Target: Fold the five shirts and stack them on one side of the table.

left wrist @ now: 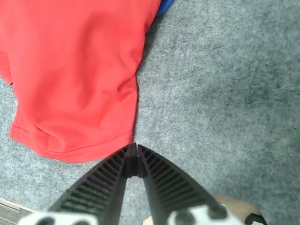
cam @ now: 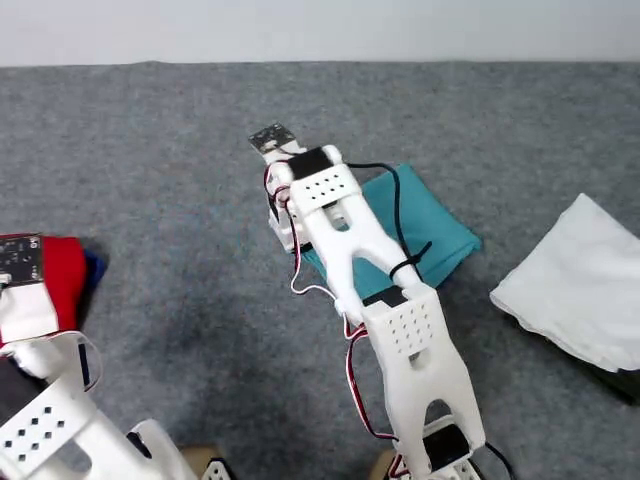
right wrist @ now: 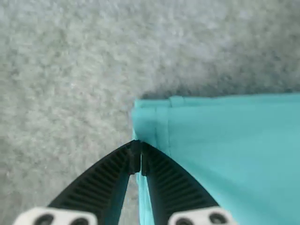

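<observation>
Teal shirt (cam: pixel 435 235) lies folded near the middle of the grey-covered table (cam: pixel 170 180), partly under the right arm (cam: pixel 400 330). In the right wrist view the right gripper (right wrist: pixel 137 157) is clenched, fingertips together on the hemmed edge of the shirt at its corner, with teal cloth showing between the fingers. White shirt (cam: pixel 580 280) lies folded at the table's right edge, well apart from the teal one, on top of a dark item (cam: pixel 625 385) that shows at its lower corner. Red shirt (cam: pixel 62 270) sits at the left edge, over a blue garment (cam: pixel 93 268) that shows just past its side. The left gripper (left wrist: pixel 132 161) is clenched with nothing between its fingers, its tips over bare grey covering just beside the red shirt's stitched hem.
</observation>
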